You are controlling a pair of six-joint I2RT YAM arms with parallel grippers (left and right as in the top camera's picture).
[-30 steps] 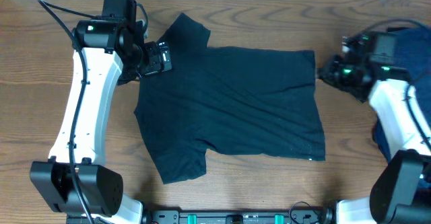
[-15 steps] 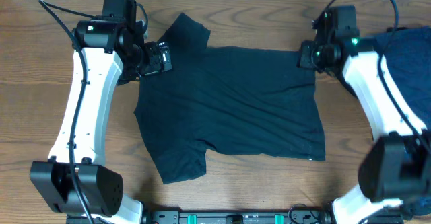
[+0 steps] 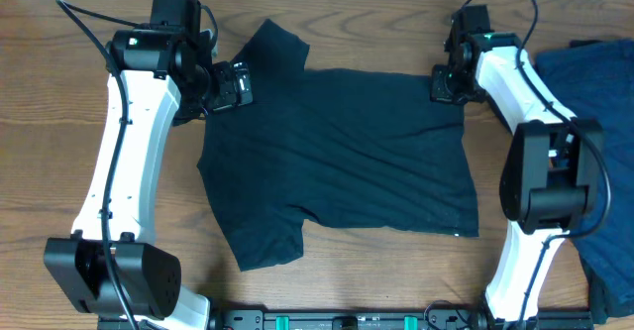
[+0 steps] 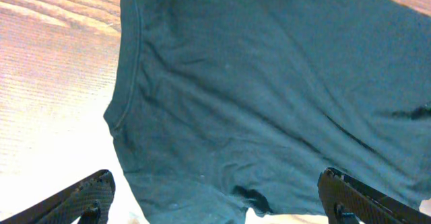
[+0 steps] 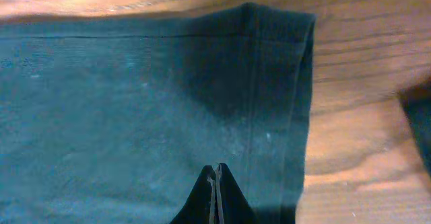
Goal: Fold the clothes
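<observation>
t-shirt (image 3: 337, 162) seems soft, limp (saggy): grip its corners. left gripper (image 3: 232, 84) spread, right gripper (image 5: 216, 181) pressed together, both over its edges.

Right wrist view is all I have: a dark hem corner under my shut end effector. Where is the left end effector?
Observer: The left end effector stands wide open by the T-shirt's far sleeve.
Operator: Is the shirt spread flat?
Observer: Yes, flat on the table, both sleeves out, nothing folded.
Operator: Anything else nearby?
Observer: A second blue garment lies on the table's right side.
</observation>
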